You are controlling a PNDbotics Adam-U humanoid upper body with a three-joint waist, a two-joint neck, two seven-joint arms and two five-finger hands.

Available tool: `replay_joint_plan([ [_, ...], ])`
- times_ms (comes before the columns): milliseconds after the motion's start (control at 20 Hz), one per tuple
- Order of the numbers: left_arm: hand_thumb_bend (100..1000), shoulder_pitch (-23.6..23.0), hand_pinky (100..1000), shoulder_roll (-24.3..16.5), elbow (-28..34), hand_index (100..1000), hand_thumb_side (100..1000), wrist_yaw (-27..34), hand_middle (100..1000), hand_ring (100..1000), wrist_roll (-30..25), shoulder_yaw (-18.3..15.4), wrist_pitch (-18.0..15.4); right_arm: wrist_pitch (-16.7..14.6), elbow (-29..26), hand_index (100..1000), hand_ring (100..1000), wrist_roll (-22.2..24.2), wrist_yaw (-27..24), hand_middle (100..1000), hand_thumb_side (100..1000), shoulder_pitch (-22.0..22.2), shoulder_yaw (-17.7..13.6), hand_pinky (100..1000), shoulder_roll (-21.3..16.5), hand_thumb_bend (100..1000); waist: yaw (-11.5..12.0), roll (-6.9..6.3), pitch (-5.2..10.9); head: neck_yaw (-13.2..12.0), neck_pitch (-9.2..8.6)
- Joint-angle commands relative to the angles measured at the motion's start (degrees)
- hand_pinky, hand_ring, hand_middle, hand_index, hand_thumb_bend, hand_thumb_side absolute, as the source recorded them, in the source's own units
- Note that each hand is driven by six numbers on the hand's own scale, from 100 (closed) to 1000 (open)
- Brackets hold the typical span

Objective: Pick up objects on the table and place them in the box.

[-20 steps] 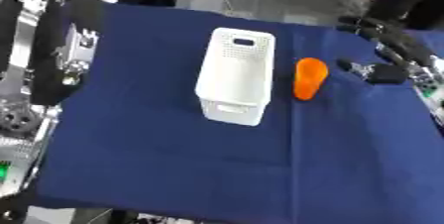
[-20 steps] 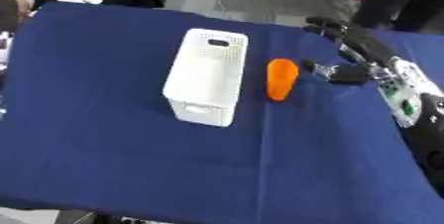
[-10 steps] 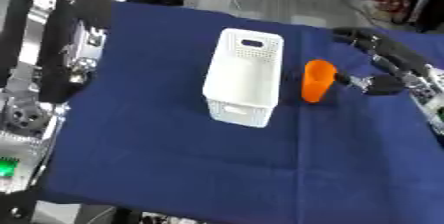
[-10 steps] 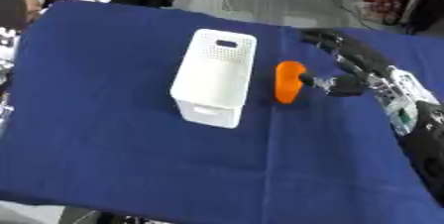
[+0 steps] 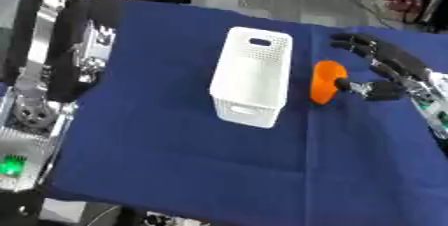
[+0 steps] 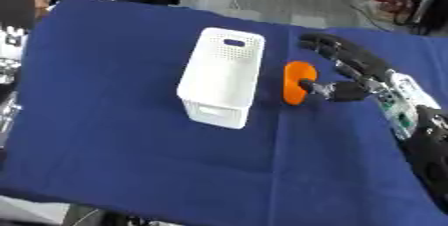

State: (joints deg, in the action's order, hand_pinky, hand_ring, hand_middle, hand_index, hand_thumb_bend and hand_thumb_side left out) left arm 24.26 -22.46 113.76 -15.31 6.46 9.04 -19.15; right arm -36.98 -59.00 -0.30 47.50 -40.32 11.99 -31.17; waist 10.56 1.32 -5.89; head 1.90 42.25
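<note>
A white perforated box [image 5: 252, 82] lies on the blue tablecloth [image 5: 175, 160], its open side facing up. Just right of it rests an orange oblong object [image 5: 325, 81]. My right hand [image 6: 346, 70] is open beside the orange object, the thumb tip touching its right side and the fingers spread above and behind it. My left arm stands along the left edge in the left eye view; its hand shows at the upper left.
The cloth covers the whole table, with bare blue area in front of the box and to its left. The left arm's black and silver links [image 5: 61, 55] rise at the left edge. Grey floor and dark items lie beyond the far edge.
My right hand has moved left toward the orange object and now touches it with the thumb. The whole picture has shifted somewhat, so the camera has moved.
</note>
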Motion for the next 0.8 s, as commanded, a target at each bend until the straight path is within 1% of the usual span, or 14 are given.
replay_joint_plan([
  [50,150,1.06,1000,-0.40,0.83,886,839,0.13,978,886,-0.20,-0.05,-0.17,-0.27,-1.31,968,912,0.51,-0.75,965,1000,-1.43,-0.03,966,-0.91,462,0.03,-0.17,0.62,-0.80,-0.54],
  [400,148,1.13,1000,-0.41,0.83,884,839,0.14,978,886,-0.35,0.03,-0.20,-0.02,-1.33,966,907,1.77,-2.09,961,1000,-1.39,0.26,960,-0.25,456,0.04,-0.22,0.60,-0.91,-0.70],
  [550,148,1.14,1000,-0.42,0.83,885,839,0.13,978,886,-0.44,0.08,-0.20,0.01,-1.21,964,907,2.24,-1.83,961,1000,-1.60,0.56,961,0.38,453,0.05,-0.21,0.61,-0.31,-1.22],
  [800,148,1.19,1000,-0.39,0.83,885,840,0.15,977,885,-0.49,0.12,-0.21,-0.22,-0.91,963,905,2.72,-1.13,961,1000,-1.92,0.94,961,1.15,450,0.09,-0.21,0.64,-0.15,-1.28],
])
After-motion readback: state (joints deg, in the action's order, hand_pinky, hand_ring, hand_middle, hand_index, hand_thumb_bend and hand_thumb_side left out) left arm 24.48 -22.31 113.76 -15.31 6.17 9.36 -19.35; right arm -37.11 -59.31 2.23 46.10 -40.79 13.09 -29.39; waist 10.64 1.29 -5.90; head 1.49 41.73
